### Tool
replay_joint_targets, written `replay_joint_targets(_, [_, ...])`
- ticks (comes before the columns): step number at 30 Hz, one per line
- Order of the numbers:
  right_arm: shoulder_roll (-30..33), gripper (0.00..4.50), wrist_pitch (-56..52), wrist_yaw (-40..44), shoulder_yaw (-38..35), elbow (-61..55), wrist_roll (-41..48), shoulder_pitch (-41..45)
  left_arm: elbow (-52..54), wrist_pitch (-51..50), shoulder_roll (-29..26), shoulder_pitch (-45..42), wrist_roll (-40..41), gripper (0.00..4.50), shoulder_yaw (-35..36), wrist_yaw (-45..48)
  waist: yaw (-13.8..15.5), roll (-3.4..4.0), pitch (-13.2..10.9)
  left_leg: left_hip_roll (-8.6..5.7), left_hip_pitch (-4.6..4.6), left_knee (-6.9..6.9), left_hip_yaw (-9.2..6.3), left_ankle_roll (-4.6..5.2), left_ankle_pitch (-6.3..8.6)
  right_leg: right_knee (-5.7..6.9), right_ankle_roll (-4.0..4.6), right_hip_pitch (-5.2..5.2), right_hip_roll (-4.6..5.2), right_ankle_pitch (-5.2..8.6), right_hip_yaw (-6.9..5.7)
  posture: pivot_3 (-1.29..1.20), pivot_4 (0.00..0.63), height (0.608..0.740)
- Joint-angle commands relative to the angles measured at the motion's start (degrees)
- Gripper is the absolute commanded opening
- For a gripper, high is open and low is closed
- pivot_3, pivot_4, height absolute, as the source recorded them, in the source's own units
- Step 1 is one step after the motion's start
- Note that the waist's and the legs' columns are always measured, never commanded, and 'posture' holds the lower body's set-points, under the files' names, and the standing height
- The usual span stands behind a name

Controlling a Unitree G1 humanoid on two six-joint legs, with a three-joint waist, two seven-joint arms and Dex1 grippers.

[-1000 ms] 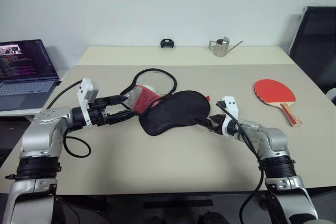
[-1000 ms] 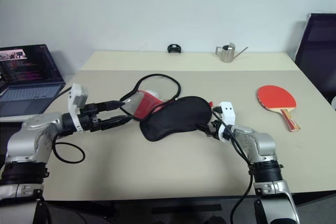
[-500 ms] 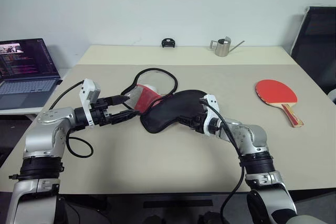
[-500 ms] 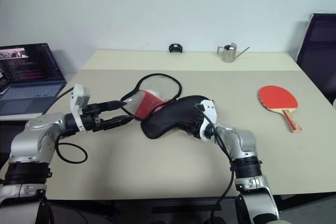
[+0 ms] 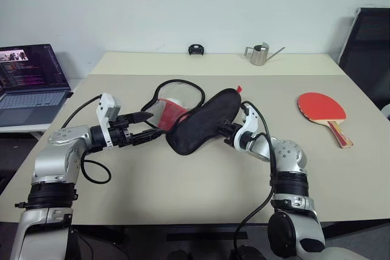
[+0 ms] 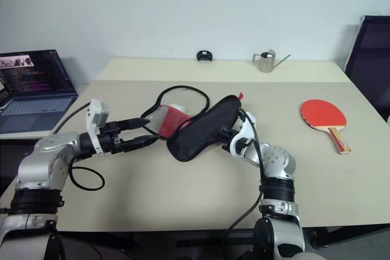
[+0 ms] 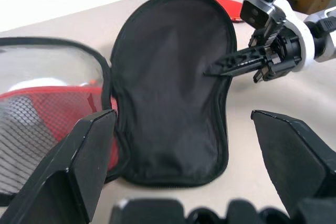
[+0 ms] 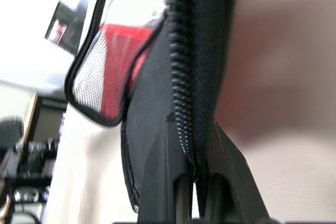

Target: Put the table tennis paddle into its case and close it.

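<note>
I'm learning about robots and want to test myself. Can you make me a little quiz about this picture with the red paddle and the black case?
1. True or false: the table tennis paddle is already inside the case.
2. Which gripper pinches the case's black flap? A) left gripper B) right gripper C) neither
3. Fill in: the small metal watering can stands at the table's ____ edge.

Key
1. False: it lies on the table, off to the robot's right of the case.
2. B: its fingers are shut on the zipped edge; the left gripper is open beside the case.
3. Far.
</note>
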State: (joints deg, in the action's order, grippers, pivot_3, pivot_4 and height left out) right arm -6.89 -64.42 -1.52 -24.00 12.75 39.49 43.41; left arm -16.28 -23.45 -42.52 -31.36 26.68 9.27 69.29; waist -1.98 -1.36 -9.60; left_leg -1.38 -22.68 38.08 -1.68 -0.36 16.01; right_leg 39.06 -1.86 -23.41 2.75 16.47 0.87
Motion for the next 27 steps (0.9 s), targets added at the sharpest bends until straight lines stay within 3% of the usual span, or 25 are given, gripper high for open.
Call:
replay_joint_targets(1, [-0.7, 0.04, -4.4, -1.4, -1.2, -1.1, 3.4, 1.7, 2.4, 0.3, -0.6, 0.0, 0.5, 4.50, -0.3, 1.2, -0.1, 0.00, 0.0, 0.00, 0.00, 0.00, 0.00, 0.00, 0.00, 0.01, 0.00, -0.01, 0.00, 0.00, 0.00, 0.00, 0.150, 0.740])
replay_joint_targets(5, [3.2, 0.04, -11.6, -0.9, -1.6, -2.9, 5.1, 1.5, 4.0, -0.1, -0.7, 1.0, 0.7, 4.50, -0.7, 1.6, -0.3, 0.00, 0.0, 0.00, 0.00, -0.01, 0.02, 0.01, 0.00, 0.01, 0.00, -0.01, 0.00, 0.00, 0.02, 0.00, 0.150, 0.740])
replay_joint_targets(9, [12.3, 0.04, -20.5, 3.8, 0.6, -3.5, 5.7, 1.6, 7.5, -1.1, -0.5, 3.1, 1.5, 4.50, -0.9, 1.6, -0.2, 0.00, 0.0, 0.00, -0.09, 0.00, 0.01, 0.02, 0.01, -0.05, 0.00, -0.03, 0.01, 0.00, 0.00, 0.00, 0.150, 0.740])
replay_joint_targets(13, [22.3, 0.04, -22.1, 10.5, 5.3, 0.1, 3.9, 3.7, 11.5, -2.8, 0.1, 4.7, 2.6, 4.50, -1.0, 1.0, -0.2, 0.01, 0.0, -0.01, -0.11, 0.00, 0.00, 0.03, 0.01, -0.06, 0.00, -0.04, 0.01, 0.00, -0.02, 0.00, 0.150, 0.740])
replay_joint_targets(20, [36.8, 0.04, -12.8, 27.3, 21.0, 10.7, -4.2, 9.7, 15.7, -4.7, 0.5, 6.0, 3.5, 4.50, -1.6, -0.1, -0.3, 0.01, 0.0, 0.01, -0.10, 0.01, 0.07, 0.05, 0.01, -0.05, 0.00, -0.03, -0.04, 0.00, 0.02, 0.00, 0.150, 0.740])
replay_joint_targets(27, [39.4, 0.04, 3.5, 41.6, 31.9, 28.7, -16.2, 21.0, 16.9, -5.7, 1.4, 5.2, 3.7, 4.50, -2.6, -1.3, -0.5, 0.01, 0.0, 0.01, -0.11, 0.02, 0.11, 0.05, 0.01, -0.04, 0.00, -0.06, -0.04, 0.00, 0.04, 0.00, 0.150, 0.740])
